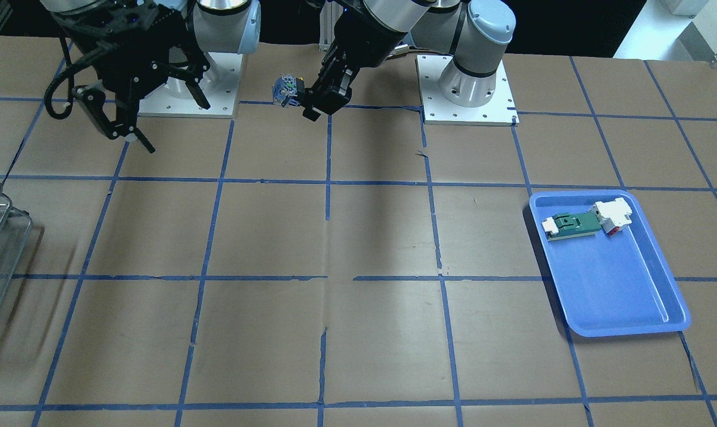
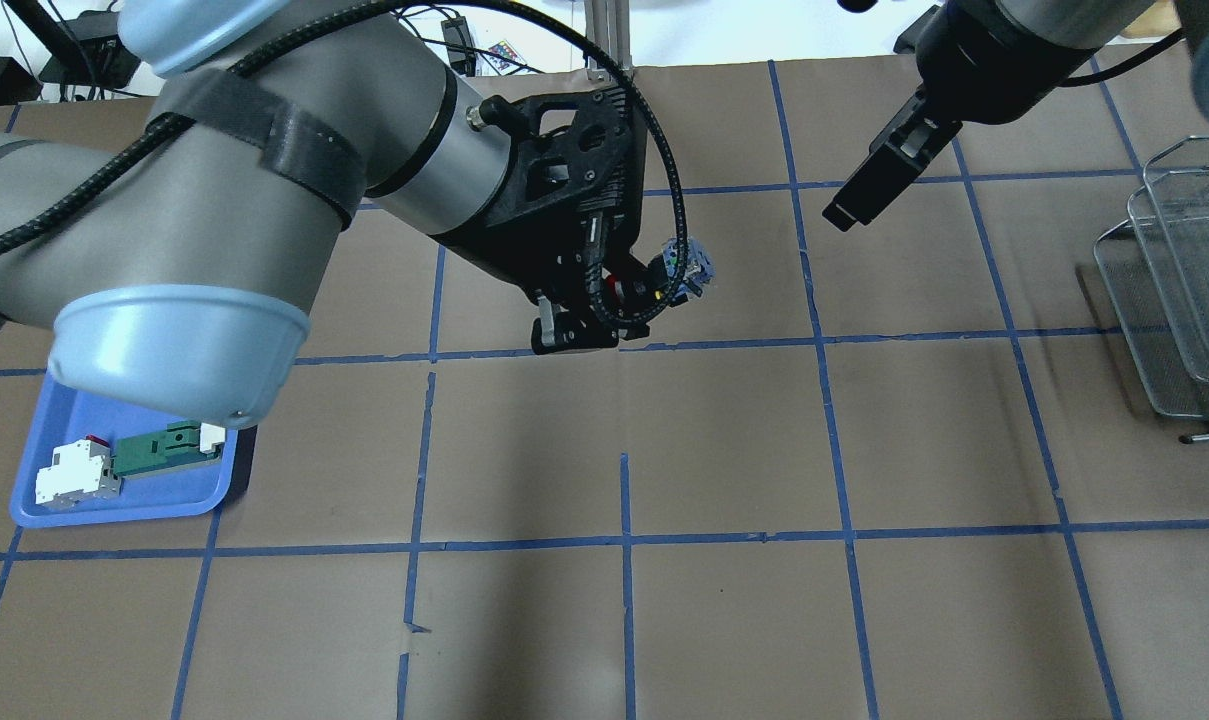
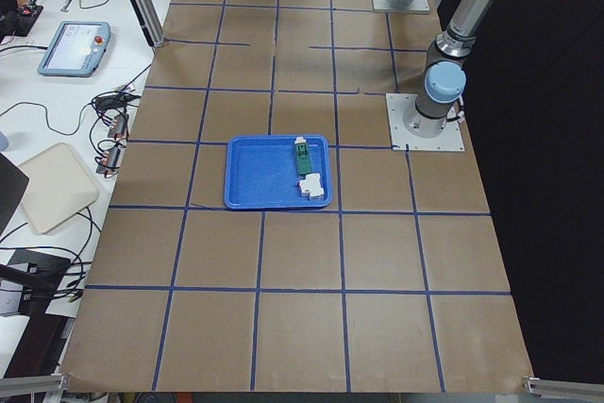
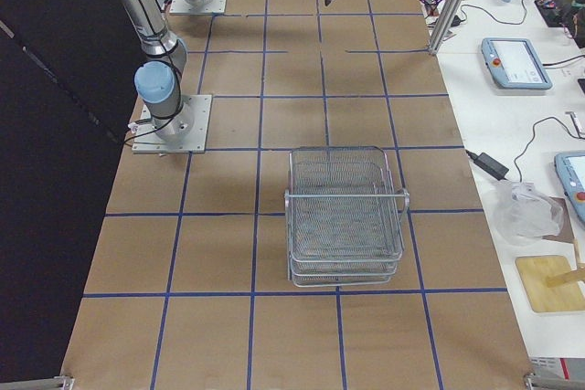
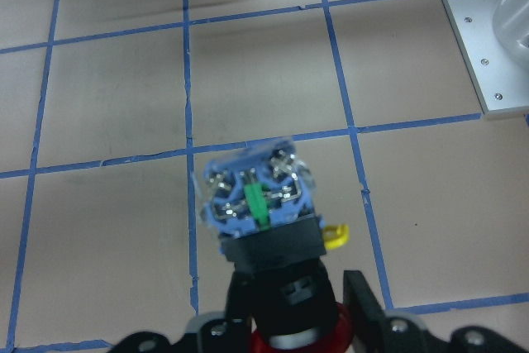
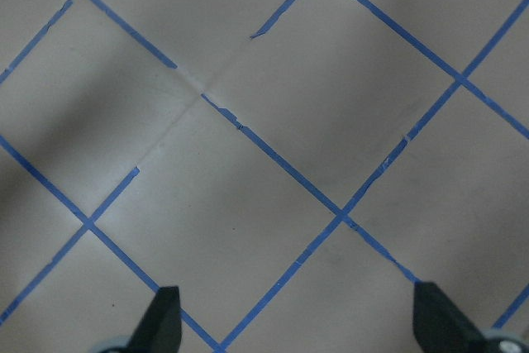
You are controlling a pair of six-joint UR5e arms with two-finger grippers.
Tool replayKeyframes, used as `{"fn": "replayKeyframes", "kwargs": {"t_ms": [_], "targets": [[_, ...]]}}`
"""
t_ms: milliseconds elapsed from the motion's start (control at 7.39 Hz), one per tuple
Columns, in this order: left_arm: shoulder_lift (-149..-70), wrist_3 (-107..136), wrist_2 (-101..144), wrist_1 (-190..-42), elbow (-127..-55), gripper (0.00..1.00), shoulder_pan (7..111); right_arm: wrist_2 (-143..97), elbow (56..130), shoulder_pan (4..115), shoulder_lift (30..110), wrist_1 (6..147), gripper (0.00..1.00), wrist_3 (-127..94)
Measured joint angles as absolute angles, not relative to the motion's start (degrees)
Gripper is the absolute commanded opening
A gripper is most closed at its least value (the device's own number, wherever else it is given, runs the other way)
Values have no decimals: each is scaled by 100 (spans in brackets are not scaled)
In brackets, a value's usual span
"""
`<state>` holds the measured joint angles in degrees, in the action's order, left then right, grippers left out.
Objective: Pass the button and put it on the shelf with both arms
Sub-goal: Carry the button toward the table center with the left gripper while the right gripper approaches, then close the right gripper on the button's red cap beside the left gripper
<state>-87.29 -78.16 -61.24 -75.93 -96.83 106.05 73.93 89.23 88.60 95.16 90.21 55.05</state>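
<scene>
While the left gripper (image 5: pixel 296 295) is clamped on the button (image 5: pixel 260 204), most of the red cap is hidden between the fingers (image 5: pixel 364 307); the left wrist view shows only a red sliver at its bottom edge. The black collar and the bluish-clear block stick out past the fingertips, and a green strip and a small yellow tab show on the block. The button hangs above the table (image 1: pixel 382 237), clear of the surface, near the middle and close to the robot's side. The right gripper (image 6: pixel 299 324) has its jaws wide apart with nothing between them; its wrist view catches only the two dark fingertips at the lower edge, over bare paper and blue tape lines. Seen from overhead, this gripper is edge-on and well apart from the button. The shelf (image 4: pixel 345 216) shows whole only from the exterior right camera, standing on the table on the robot's right. Front and overhead views crop it at the frame edge, and its trays read as holding nothing. The blue tray (image 1: pixel 619 296) sits on the robot's left with a green-and-white component (image 1: pixel 574 225) and a white part (image 1: pixel 613 216) touching it; overhead, the left arm covers much of the tray. Both side views cut off or shrink the grippers too much to read.
</scene>
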Motion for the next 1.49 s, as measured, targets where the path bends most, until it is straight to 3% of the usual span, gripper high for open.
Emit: {"fn": "replayKeyframes", "kwargs": {"t_ms": [677,1489], "targets": [[-8718,-7828,-6059,-7566,-9613,0,10598,6101,8961,8851,9921,7933,96,8629],[-8686,-7828,-5909,-7576,-9589,0,10592,5287,9307,8904,10028,7837,94,9594]]}}
